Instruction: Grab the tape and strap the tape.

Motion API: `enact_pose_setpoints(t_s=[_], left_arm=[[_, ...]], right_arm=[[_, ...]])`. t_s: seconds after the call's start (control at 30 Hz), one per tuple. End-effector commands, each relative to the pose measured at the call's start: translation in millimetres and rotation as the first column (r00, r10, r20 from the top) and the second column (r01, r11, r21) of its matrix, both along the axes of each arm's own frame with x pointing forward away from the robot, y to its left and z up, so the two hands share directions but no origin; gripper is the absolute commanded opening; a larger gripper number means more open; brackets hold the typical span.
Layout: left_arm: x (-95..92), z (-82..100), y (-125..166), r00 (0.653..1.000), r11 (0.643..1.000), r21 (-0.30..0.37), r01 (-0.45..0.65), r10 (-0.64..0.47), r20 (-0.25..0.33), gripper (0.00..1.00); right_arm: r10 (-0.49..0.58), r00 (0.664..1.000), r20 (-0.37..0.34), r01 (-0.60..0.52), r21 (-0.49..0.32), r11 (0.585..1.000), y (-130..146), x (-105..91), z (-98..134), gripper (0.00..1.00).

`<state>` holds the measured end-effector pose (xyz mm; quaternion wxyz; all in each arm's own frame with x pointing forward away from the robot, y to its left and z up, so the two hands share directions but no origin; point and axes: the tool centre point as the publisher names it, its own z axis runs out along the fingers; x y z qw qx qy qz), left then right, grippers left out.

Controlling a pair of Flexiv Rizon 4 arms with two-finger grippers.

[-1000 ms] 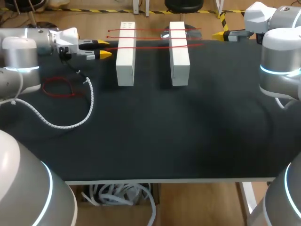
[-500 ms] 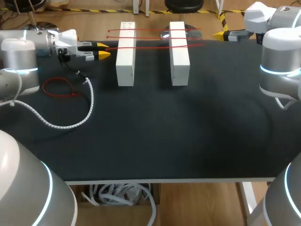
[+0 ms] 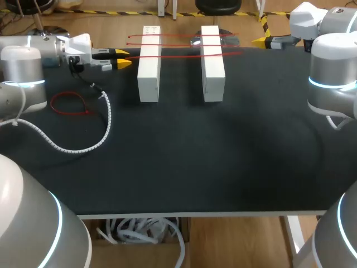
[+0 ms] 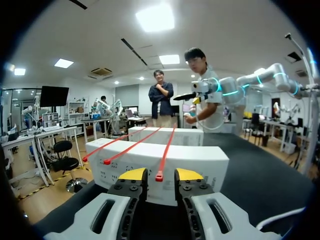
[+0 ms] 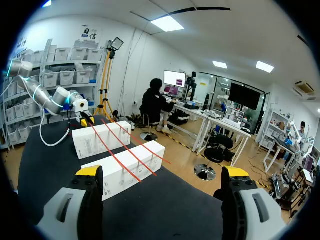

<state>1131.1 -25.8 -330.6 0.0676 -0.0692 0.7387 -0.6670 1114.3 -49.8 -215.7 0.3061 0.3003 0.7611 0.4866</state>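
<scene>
Black tabletop (image 3: 223, 167), seen from the head view: carries two white blocks (image 3: 149, 64) side by side near the far edge, bridged by three red tape strips (image 3: 178, 46), probably propped up that way to leave the ends free for grasping. Places the left gripper (image 3: 121, 58) just beside the strips' left ends and the right gripper (image 3: 261, 41) well apart at the far right corner, likely kept out of the way. Also shows a red loop (image 3: 70, 104) and a white coiled cable (image 3: 83, 146) lying by the left arm, the loop missing from the wrist views. From the left wrist: sets the nearest strip's end (image 4: 159, 175) between parted fingers (image 4: 132, 175), not yet pinched, a detail too small to judge from above. From the right wrist: confirms fingers (image 5: 90, 172) spread wide and holding nothing, with blocks and strips ahead.
</scene>
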Motion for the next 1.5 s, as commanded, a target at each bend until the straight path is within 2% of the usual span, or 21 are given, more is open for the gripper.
enact_pose_setpoints(t_s=[0.03,0.07,0.2,0.23,0.27,0.4,0.43,0.47,0.5,0.6,0.63,0.67,0.7,0.77,0.8,0.87,0.93,1.03,1.4,1.47,1.5], left_arm=[[-2.2,0.3,-0.9,1.000,1.000,0.000,0.001,-0.001,-0.001,0.17],[-2.6,0.4,-1.0,1.000,1.000,0.000,0.001,-0.001,0.000,0.12],[-3.3,0.5,-1.4,1.000,1.000,-0.001,-0.001,0.001,-0.002,0.14],[-3.5,0.5,-1.4,1.000,1.000,-0.004,0.001,-0.001,-0.002,0.10],[-3.6,0.5,-1.4,1.000,1.000,-0.003,-0.001,0.001,-0.002,0.02],[-4.3,-0.1,-1.2,1.000,1.000,-0.002,-0.003,0.003,-0.003,0.16],[-4.6,-0.3,-1.0,1.000,1.000,-0.002,-0.003,0.003,-0.003,0.10],[-4.9,-0.5,-0.8,1.000,1.000,-0.001,-0.004,0.004,-0.002,0.09],[-5.3,-0.7,-0.5,1.000,1.000,-0.001,-0.004,0.004,-0.002,0.13],[-6.4,-1.3,0.4,1.000,1.000,-0.002,-0.003,0.003,-0.004,0.12],[-6.9,-1.5,0.6,1.000,1.000,-0.003,-0.002,0.002,-0.003,0.03],[-7.1,-1.6,0.6,1.000,1.000,-0.002,-0.003,0.003,-0.003,0.02],[-7.2,-1.6,0.6,1.000,1.000,-0.002,-0.003,0.003,-0.003,0.05],[-7.4,-1.8,0.6,1.000,1.000,-0.004,-0.007,0.006,-0.006,0.17],[-7.6,-1.9,0.6,1.000,1.000,-0.004,-0.007,0.007,-0.007,0.10],[-8.5,-2.2,0.5,1.000,1.000,-0.008,-0.006,0.006,-0.009,0.11],[-9.2,-2.1,0.5,1.000,1.000,-0.009,-0.006,0.006,-0.008,0.06],[-9.5,-2.1,0.4,1.000,1.000,-0.010,-0.008,0.008,-0.009,0.15],[-9.9,-1.5,-0.5,1.000,1.000,-0.016,-0.010,0.009,-0.013,0.20],[-9.8,-0.6,-1.1,1.000,1.000,-0.021,-0.007,0.007,-0.015,0.10],[-9.6,-0.2,-1.5,1.000,1.000,-0.021,-0.008,0.008,-0.016,0.11]], right_arm=[[0.000,1.000,0.000,0.000,0.000,1.000,0.0,0.0,-0.1,1.00],[0.000,1.000,0.000,0.000,0.000,1.000,0.0,0.0,-0.1,1.00],[0.000,1.000,0.000,0.000,0.000,1.000,0.0,0.0,-0.1,1.00],[0.000,1.000,0.000,0.000,0.000,1.000,0.0,0.0,-0.1,1.00],[0.000,1.000,0.000,0.000,0.000,1.000,0.0,0.0,-0.1,1.00],[0.000,1.000,0.000,0.000,0.000,1.000,0.0,0.0,-0.1,1.00],[0.000,1.000,0.000,0.000,0.000,1.000,0.0,0.0,-0.1,1.00],[0.000,1.000,0.000,0.000,0.000,1.000,0.0,0.0,-0.1,1.00],[0.000,1.000,0.000,0.000,0.000,1.000,0.0,0.0,-0.1,1.00],[0.000,1.000,0.000,0.000,0.000,1.000,0.0,0.0,-0.1,1.00],[0.000,1.000,0.000,0.000,0.000,1.000,0.0,0.0,-0.1,1.00],[0.000,1.000,0.000,0.000,0.000,1.000,0.0,0.0,-0.1,1.00],[0.000,1.000,0.000,0.000,0.000,1.000,0.0,0.0,-0.1,1.00],[0.000,1.000,0.000,0.000,0.000,1.000,0.0,0.0,-0.1,1.00],[0.000,1.000,0.000,0.000,0.000,1.000,0.0,0.0,-0.1,1.00],[0.000,1.000,0.000,0.000,0.000,1.000,0.0,0.0,-0.1,1.00],[0.000,1.000,0.000,0.000,0.000,1.000,0.0,0.0,-0.1,1.00],[0.000,1.000,0.000,0.000,0.000,1.000,0.0,0.0,-0.1,1.00],[0.000,1.000,0.000,0.000,0.000,1.000,0.0,0.0,-0.1,1.00],[0.000,1.000,0.000,0.000,0.000,1.000,0.0,0.0,-0.1,1.00],[0.000,1.000,0.000,0.000,0.000,1.000,0.0,0.0,-0.1,1.00]])
